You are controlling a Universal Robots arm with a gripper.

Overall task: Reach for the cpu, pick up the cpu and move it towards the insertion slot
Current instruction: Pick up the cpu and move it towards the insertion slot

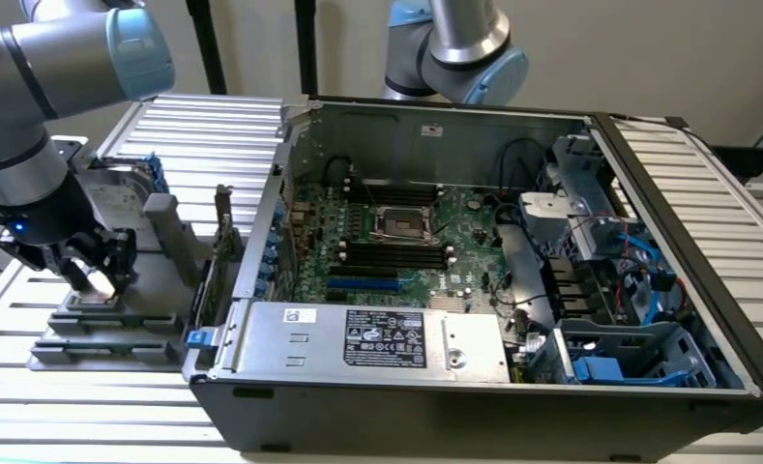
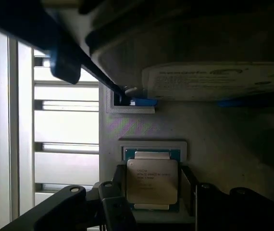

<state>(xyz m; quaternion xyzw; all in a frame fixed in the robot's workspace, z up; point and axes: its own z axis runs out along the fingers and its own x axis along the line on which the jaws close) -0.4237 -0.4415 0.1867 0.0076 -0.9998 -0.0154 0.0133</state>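
Observation:
The cpu (image 2: 151, 180), a small square chip with a silver-white top, lies flat in a grey holder (image 1: 103, 324) on the slatted table at the exterior view's left. My gripper (image 1: 94, 273) is lowered over it, and the chip (image 1: 98, 280) shows pale between the dark fingers. In the wrist view my gripper (image 2: 152, 192) has one finger (image 2: 118, 192) at one edge of the chip and the other finger (image 2: 191, 190) at the opposite edge. The jaws are closed on it. The insertion slot (image 1: 400, 222), a square socket with a silver frame, sits on the motherboard inside the open computer case.
The open case (image 1: 484, 387) takes up the middle and the exterior view's right, with a silver power supply (image 1: 368, 338) along its front. A hard drive with blue brackets (image 2: 214, 79) stands just behind the chip's holder. A second arm (image 1: 453, 48) rises behind the case.

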